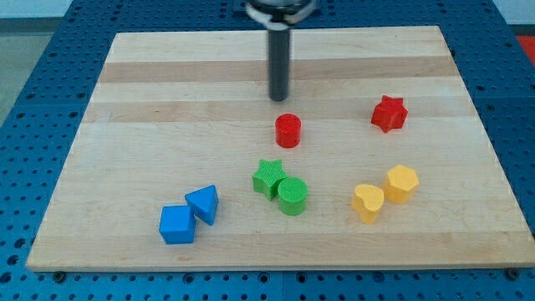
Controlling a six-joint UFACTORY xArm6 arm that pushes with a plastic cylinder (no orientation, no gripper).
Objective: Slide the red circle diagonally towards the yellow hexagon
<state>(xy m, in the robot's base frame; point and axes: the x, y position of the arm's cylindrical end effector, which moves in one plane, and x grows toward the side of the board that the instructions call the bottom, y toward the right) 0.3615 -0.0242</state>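
1. Red circle (287,130) sits mid-board, untouched.
2. Yellow hexagon (401,183) lies toward the view's lower right, beside yellow heart (367,202).
3. My tip (277,98), bare rod gripping nothing, sits just beyond circle; approach step.
4. Next: shift up-left of it, push diagonally.

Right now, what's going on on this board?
I am a single arm with a rod, and my tip sits just above the red circle in the view, a small gap between them. The yellow hexagon lies toward the view's lower right, touching a yellow heart. A red star, a green star touching a green circle, and two blue blocks are spread about the wooden board.
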